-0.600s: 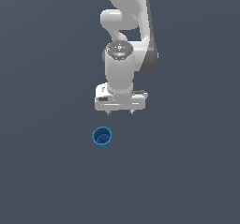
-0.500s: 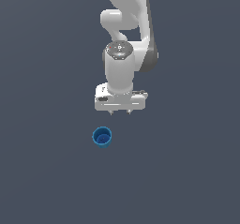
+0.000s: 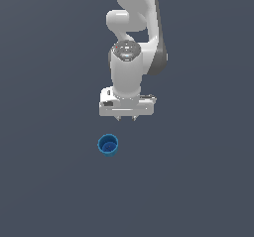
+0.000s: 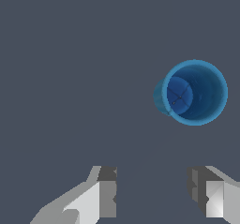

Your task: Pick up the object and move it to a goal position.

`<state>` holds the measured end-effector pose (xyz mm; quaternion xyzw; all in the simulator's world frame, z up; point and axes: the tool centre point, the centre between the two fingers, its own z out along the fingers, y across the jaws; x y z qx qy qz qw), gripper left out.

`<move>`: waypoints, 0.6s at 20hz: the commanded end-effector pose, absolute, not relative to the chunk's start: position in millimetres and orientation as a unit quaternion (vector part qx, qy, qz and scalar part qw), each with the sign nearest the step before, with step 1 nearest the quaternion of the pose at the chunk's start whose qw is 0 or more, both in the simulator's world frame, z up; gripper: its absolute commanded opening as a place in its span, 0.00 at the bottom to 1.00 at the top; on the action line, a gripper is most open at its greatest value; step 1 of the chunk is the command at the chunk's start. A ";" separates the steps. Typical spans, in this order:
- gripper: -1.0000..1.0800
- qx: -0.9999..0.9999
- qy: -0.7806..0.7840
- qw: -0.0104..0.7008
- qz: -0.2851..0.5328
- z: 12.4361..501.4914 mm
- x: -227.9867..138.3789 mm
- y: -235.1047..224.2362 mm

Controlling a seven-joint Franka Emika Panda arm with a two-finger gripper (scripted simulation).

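- Since the earlier frame, your pincer [image 3: 126, 118] has barely moved; it hovers wide, holding nothing.
- The blue cup [image 3: 108, 145] stands upright on the tabletop [image 3: 198, 181], near and apart.
- Likely light, stiff, thin-walled: straddle its rim.

Just a plain dark grey-blue floor [image 3: 49, 181], no other objs.

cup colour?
Blue all over, the small hollow plastic-looking cup has a darker blue inside; clearest in the wrist view.

One small blue hollow cup-like cylinder [image 3: 107, 145] is sitting near one white two-fingered hand [image 3: 126, 118]; nothing else is showing.
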<state>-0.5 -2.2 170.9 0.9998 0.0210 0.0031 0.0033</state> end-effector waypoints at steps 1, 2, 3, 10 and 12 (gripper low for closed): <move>0.62 1.000 0.025 0.002 0.003 170.0 0.1 -2.8; 0.62 1.000 0.027 0.002 0.002 169.5 0.5 -3.0; 0.62 1.000 0.030 0.001 0.002 168.8 1.1 -3.3; 0.62 0.998 0.066 -0.009 0.000 161.0 7.4 -6.8; 0.62 0.997 0.080 -0.014 0.000 157.7 10.0 -8.3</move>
